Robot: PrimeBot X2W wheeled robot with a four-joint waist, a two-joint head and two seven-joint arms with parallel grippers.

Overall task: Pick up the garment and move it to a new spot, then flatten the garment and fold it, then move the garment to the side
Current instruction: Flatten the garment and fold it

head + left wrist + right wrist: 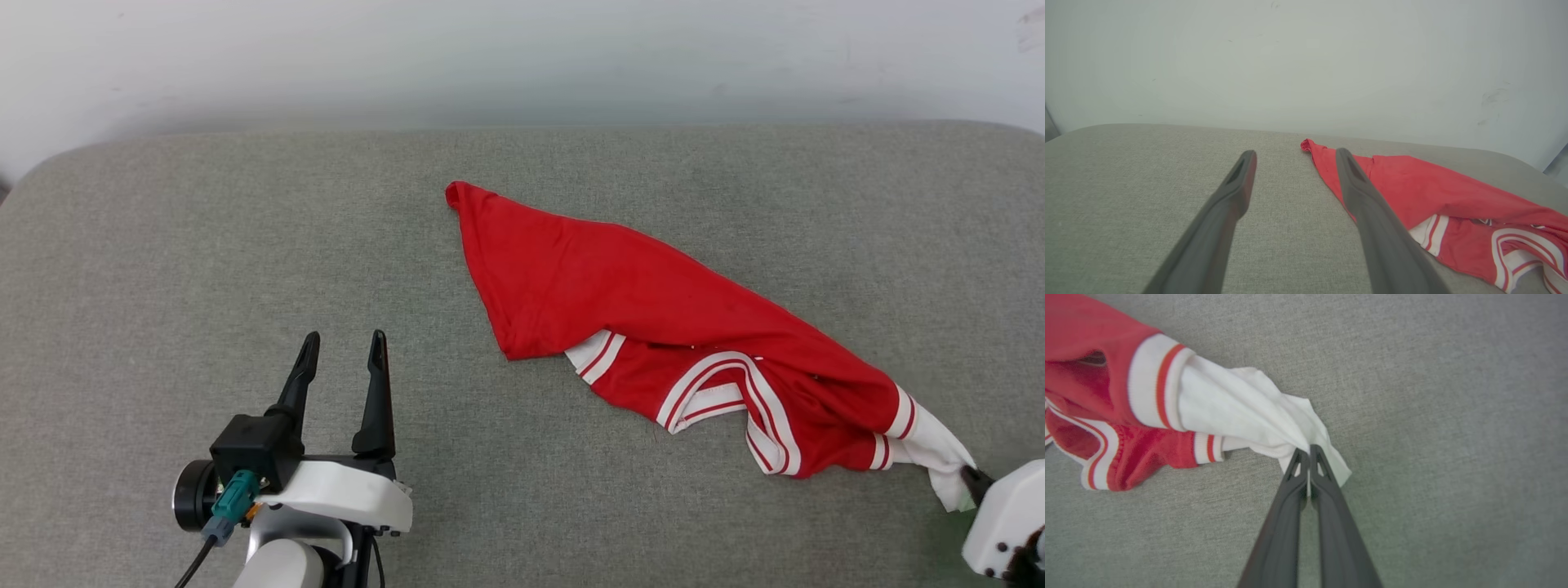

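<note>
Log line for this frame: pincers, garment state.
right pincer: shut on white sleeve of garment | left pincer: open, clear of garment | garment: crumpled, unfolded, on grey cushion

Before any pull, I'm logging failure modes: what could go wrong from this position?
1. The right gripper pinches only an edge of the white sleeve of the garment; it may slip out.
2. Dragging by one sleeve could bunch the fabric further, since the left gripper is open and apart from it.

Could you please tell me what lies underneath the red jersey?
The jersey lies crumpled on the grey padded surface, which shows all round it. Whatever its folds cover is hidden.
</note>
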